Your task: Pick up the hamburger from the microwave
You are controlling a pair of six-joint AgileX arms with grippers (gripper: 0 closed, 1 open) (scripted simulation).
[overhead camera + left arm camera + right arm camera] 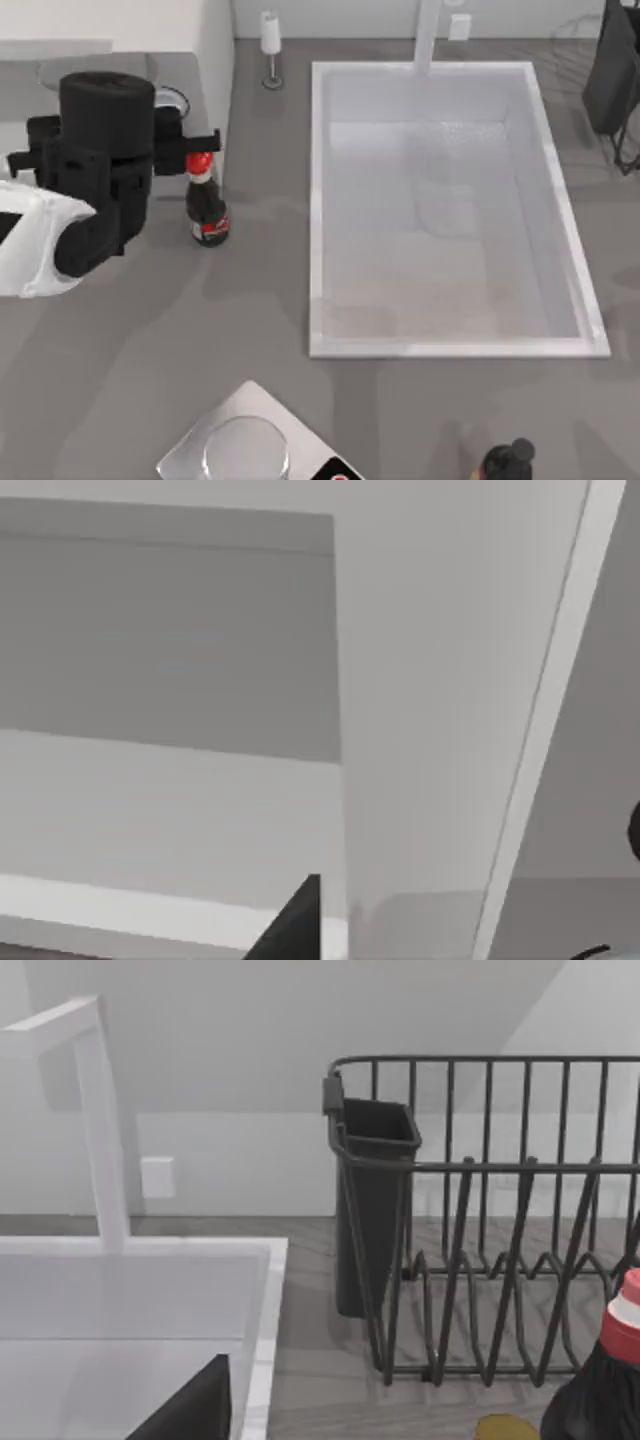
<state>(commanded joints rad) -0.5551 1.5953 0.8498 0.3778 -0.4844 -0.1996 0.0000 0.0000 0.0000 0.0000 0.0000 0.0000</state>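
- My left gripper [108,120], black, on a white-sleeved arm, sits at the bench's far-left corner, against the front of the large white boxy microwave [218,70].
- Left jaws: cannot tell whether released or clenched.
- One round silver-rimmed dial [172,100] on the microwave's grey panel pokes out just beside the gripper body.
- The left wrist view looks along pale flat walls and a white edge strip of the microwave [440,680].
- Hamburger: cannot tell where it is.
- A dark bottle with a red cap [205,205] stands upright on the bench, just beside my left gripper and between the microwave and the white rectangular sink basin [316,200].
- A flat square steel scale [235,445] lies at the bench's near edge, with a black-capped dark bottle [508,460] further along that edge.
- My right gripper [190,1405] is a dark wedge over the sink's corner. Jaw state: cannot tell.
- A black wire dish rack [500,1260] with a dark cutlery cup [375,1190] stands past the sink's right rim.
- A small tan thing [505,1427] sits beside a red-capped bottle [600,1390]; cannot tell what it is.
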